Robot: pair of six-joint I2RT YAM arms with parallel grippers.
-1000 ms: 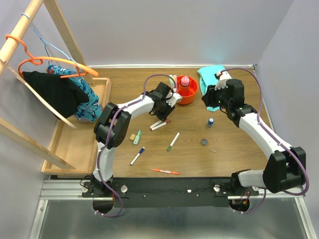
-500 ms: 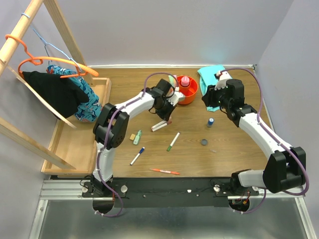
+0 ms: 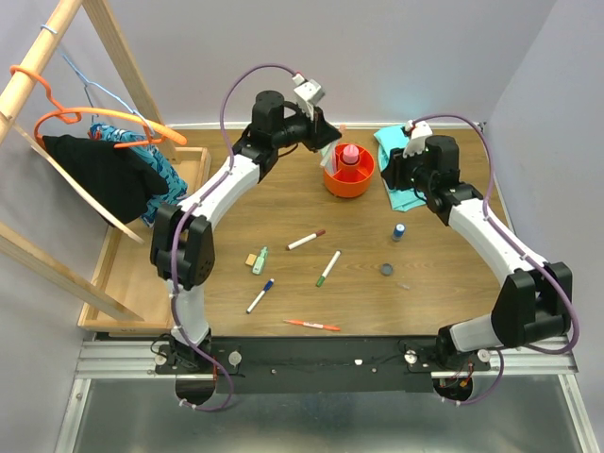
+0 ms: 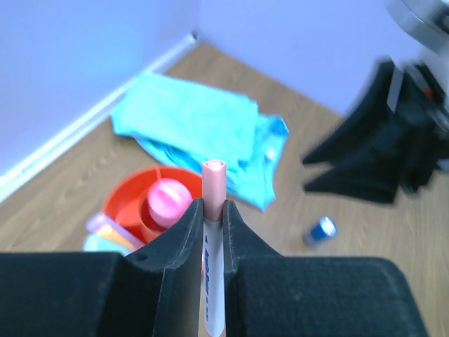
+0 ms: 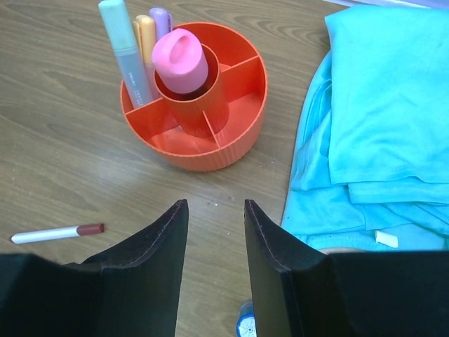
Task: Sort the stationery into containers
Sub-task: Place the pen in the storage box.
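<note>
left gripper [image 4: 210, 208] pinching pink-capped marker [image 4: 213, 174], right gripper [image 5: 214, 210] half open

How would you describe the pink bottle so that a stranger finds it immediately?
Find the round orange tub on the wooden table, beside the teal cloth. The pink bottle stands in its central cup; the pastel highlighters stand in the outer ring.

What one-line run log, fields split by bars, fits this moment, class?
left gripper: shut on pink-capped marker, aloft | right gripper: open, empty | orange tub: holds pink glue bottle, highlighters
</note>
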